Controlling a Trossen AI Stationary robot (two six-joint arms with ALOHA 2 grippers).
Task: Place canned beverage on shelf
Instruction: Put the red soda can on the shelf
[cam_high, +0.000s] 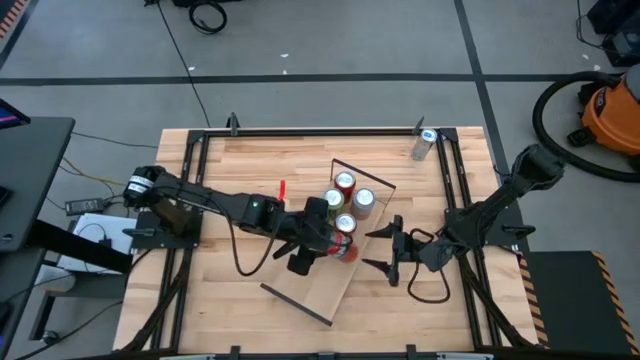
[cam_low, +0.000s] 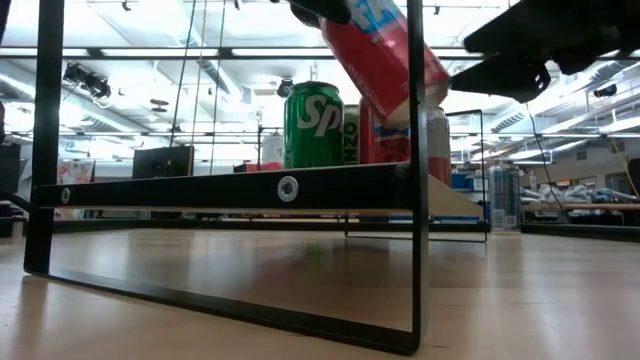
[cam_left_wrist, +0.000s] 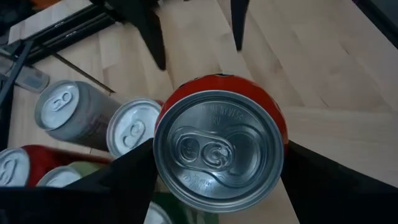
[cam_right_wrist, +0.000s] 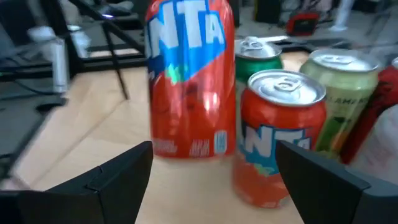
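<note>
An orange soda can (cam_high: 348, 248) hangs tilted over the shelf (cam_high: 318, 288), a light-wood board with a black wire frame (cam_low: 415, 200) lying aslant mid-table. My left gripper (cam_high: 338, 244) is shut on this can. Several other cans stand on the board on their bases: a second orange one (cam_right_wrist: 280, 140), a green one (cam_low: 313, 125), a pale green one (cam_right_wrist: 345, 102) and a red one (cam_high: 345, 183). My right gripper (cam_high: 384, 250) stands open just to the right of the shelf, pointing at the held can (cam_right_wrist: 189, 81), with nothing between its fingers. My left gripper pinches the can's side wall (cam_left_wrist: 275, 121) near its top rim between the two fingers (cam_left_wrist: 323, 177), one on either side. The fingers slant down from the table's left. The can (cam_low: 385, 60) is lifted clear of the board, with its top leaning toward the left arm.
A silver can (cam_high: 424, 143) stands near the table's far right corner. A small red piece sticks up from my left arm. Black rails (cam_high: 190, 190) run along the table's left and right sides. Bare wood shows at the far and near parts of the table.
</note>
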